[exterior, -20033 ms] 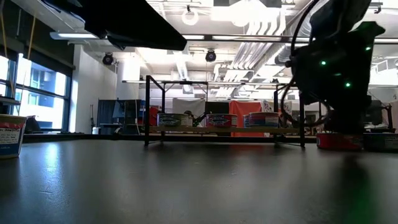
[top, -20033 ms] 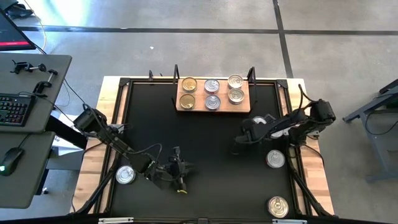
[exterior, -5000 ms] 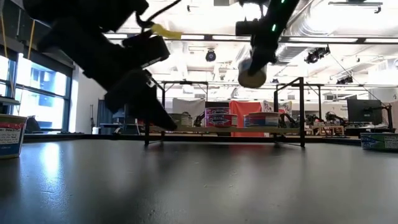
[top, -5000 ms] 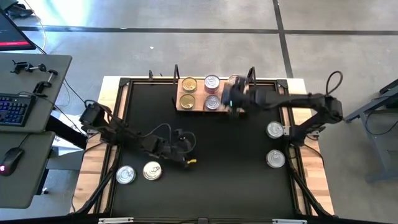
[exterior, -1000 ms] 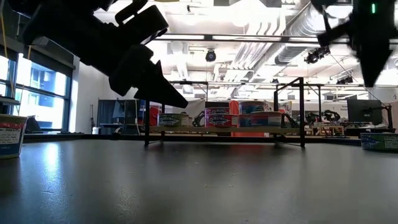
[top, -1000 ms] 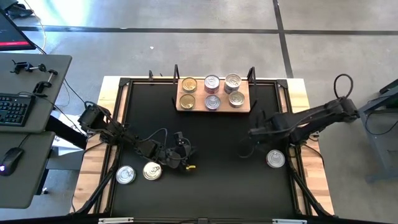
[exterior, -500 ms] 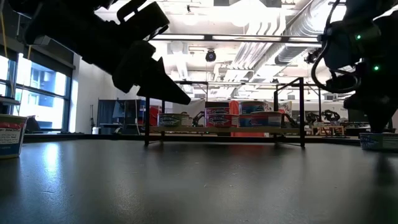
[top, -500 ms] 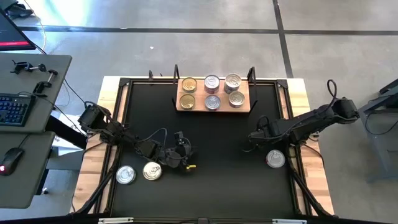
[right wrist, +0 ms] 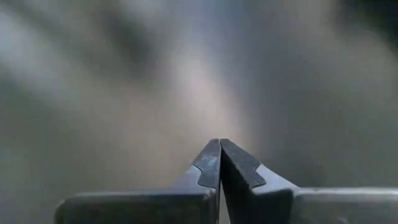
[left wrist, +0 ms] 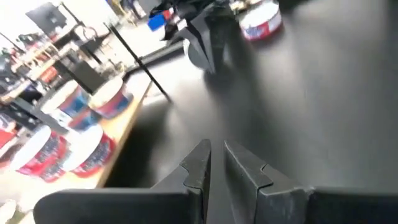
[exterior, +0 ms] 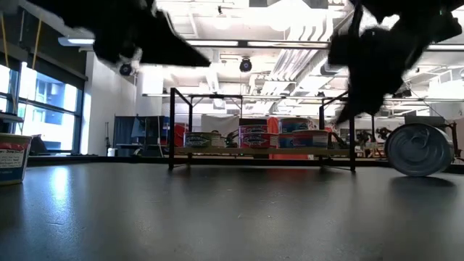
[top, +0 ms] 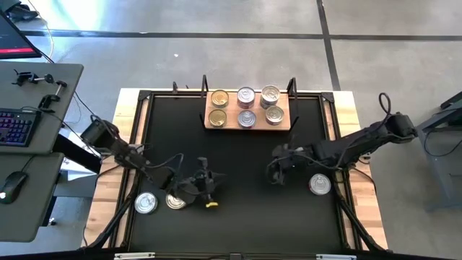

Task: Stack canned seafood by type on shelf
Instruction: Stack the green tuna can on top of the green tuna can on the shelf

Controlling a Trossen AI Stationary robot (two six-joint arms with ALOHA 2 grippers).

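Observation:
The wooden shelf [top: 232, 125] at the table's far side holds eight tins [top: 246, 118]: two gold on its left, then silver ones. Loose tins lie near left, one silver [top: 146, 203] and one gold [top: 175, 201]. Another lies at the right [top: 318, 185]. In the low view one more tin [exterior: 419, 148] stands on its rim, its round face toward the near edge. My left gripper [top: 207, 189] hovers beside the gold tin, fingers nearly together with nothing between them [left wrist: 216, 149]. My right gripper [top: 276, 165] is shut on nothing [right wrist: 219, 144] and slants down right of the table's middle. My right gripper's arm runs just beyond the tin on its rim in the high view. I cannot tell whether the shut fingers touch that tin.
The black tabletop [top: 238, 155] lies bare between the two grippers and the shelf. Thin black posts [exterior: 172, 127] rise at the shelf's ends. A desk with a keyboard [top: 18, 126] stands beyond the table's left edge.
My right gripper has come down toward the table's left and tipped its fingers steeply downward. A tin at the right that sat flat now stands on its rim. My left gripper has risen and drifted toward the near edge, rolling a little.

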